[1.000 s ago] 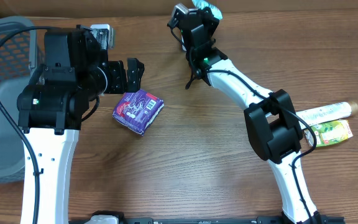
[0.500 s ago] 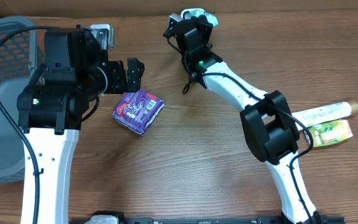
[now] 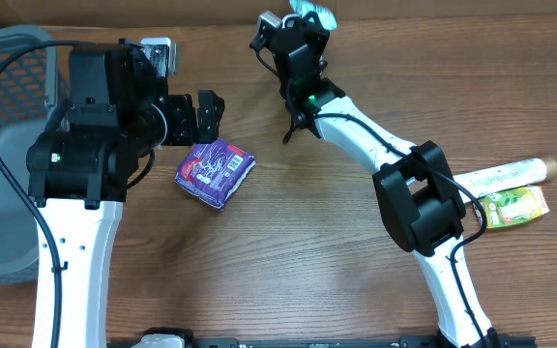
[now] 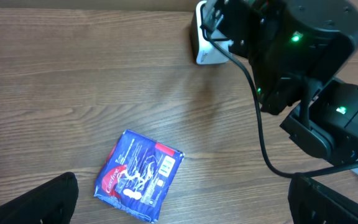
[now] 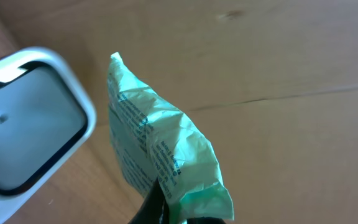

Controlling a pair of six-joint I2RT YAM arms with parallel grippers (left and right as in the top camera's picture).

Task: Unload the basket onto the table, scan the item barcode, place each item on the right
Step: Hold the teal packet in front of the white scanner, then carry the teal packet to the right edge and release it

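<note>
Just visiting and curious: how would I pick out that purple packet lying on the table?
On the wooden table, find the bulky black left arm. The purple packet lies flat on the wood right by that arm's open hand. It is the only purple thing: the carton and tube across the table are green and white.

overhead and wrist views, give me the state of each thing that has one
left tool: open, holding nothing
right tool: shut on the green crinkled plastic packet
green crinkled plastic packet: held, crumpled, beside the white rounded scanner
purple flat foil packet: lying flat on the wooden table, untouched
white tube and green carton: lying at the table's right edge
</note>
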